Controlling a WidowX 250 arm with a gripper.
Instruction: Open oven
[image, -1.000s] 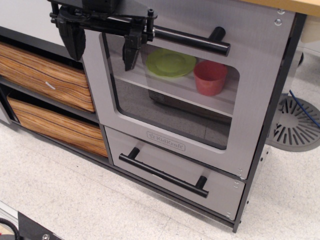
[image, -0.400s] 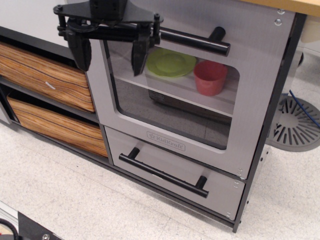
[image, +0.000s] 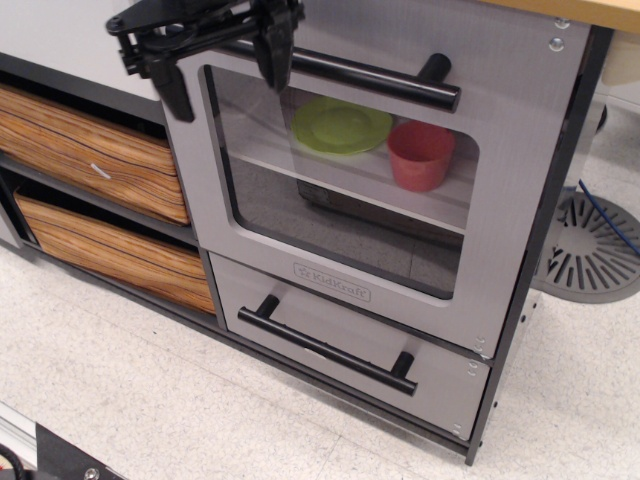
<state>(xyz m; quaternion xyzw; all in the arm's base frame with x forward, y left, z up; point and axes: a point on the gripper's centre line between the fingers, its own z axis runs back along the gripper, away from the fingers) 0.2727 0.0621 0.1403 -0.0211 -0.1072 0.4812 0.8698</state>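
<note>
The oven (image: 520, 200) has a large silver-grey door, shut flush with its frame. Its clear window (image: 340, 190) shows a green plate (image: 341, 125) and a red cup (image: 420, 153) on a shelf inside. The long black bar handle (image: 385, 82) runs across the top of the door. My black gripper (image: 228, 75) hangs at the door's upper left corner, open and empty. Its right finger (image: 275, 58) is in front of the handle's left end, and its left finger (image: 181, 96) is in front of the door's left edge. I cannot tell whether it touches the handle.
Below the oven door is a shorter grey drawer (image: 290, 310) with a black handle (image: 330, 345). Two wood-grain drawers (image: 90, 150) stack at the left. A grey slotted round base (image: 595, 245) stands on the speckled floor at the right.
My gripper has turned and shifted a little, its fingertips moving from in front of the window toward the handle. The oven door has not moved.
</note>
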